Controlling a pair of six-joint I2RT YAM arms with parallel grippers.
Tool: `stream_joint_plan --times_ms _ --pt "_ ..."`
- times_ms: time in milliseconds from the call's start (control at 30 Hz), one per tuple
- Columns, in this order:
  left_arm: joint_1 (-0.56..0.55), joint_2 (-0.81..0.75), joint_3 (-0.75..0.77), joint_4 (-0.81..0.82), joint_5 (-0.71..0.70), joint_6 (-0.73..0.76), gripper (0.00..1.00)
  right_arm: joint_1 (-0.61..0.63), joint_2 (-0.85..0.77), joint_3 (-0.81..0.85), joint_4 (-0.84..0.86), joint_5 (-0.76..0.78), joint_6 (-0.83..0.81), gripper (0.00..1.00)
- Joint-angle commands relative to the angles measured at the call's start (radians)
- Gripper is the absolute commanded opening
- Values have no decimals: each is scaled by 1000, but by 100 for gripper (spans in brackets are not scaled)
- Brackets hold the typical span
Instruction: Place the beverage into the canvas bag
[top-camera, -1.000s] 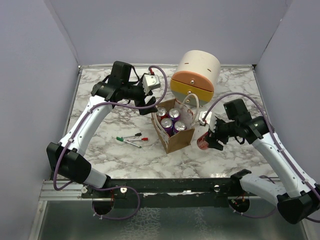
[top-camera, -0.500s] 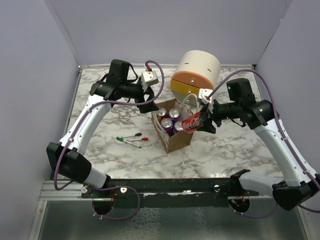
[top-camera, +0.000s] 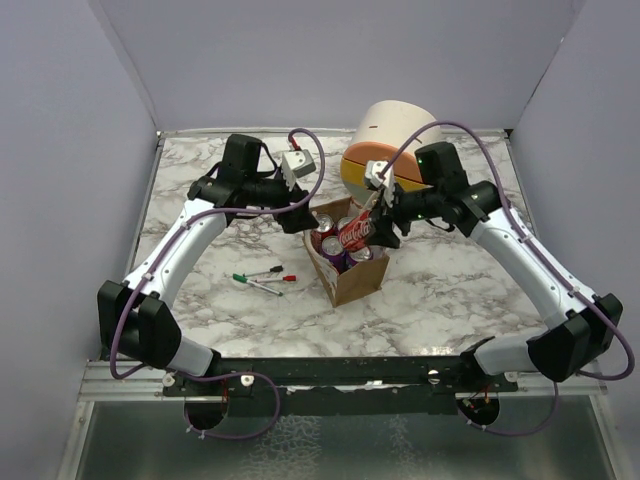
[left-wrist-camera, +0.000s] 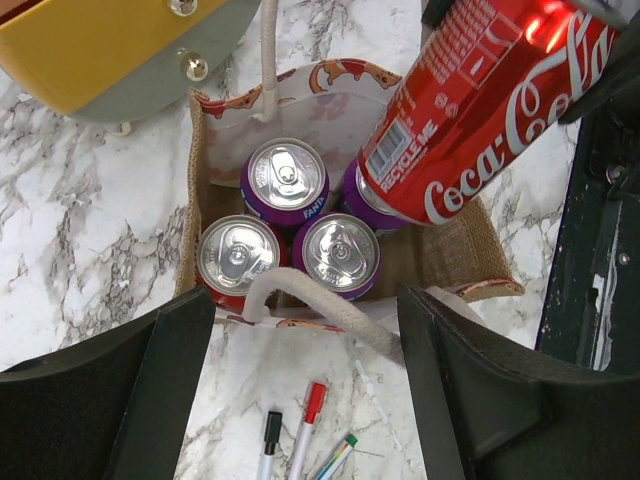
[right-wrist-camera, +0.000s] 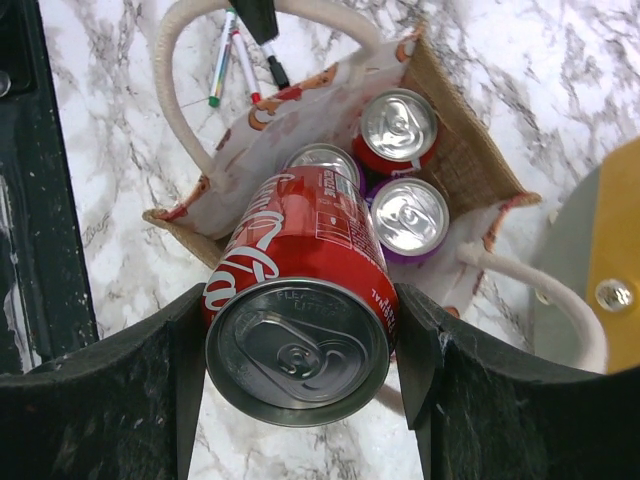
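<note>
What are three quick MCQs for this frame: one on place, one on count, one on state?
1. Where is the Coca-Cola can?
A) standing on the marble
B) in the air over the open top of the canvas bag
C) on the drawer unit

2. How many pens lie beside the bag?
A) one
B) three
C) five

3. How do the left jaws stand?
A) open, empty
B) shut on a pen
C) shut on a bag handle

Answers:
1 B, the right jaws grip it, tilted, above the cans in the bag.
2 B, the left wrist view shows a black-, a red- and a green-tipped pen.
3 A, the left wrist view shows both fingers spread with nothing between them.
</note>
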Motion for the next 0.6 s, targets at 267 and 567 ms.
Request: stream_joint_plan --times_ms 267,567 --pt "5 -40 -37 24 -7 28 76 142 77 65 -31 89 -28 24" --pt "6 -24 -33 21 -8 38 75 152 82 77 -169 43 -84 21"
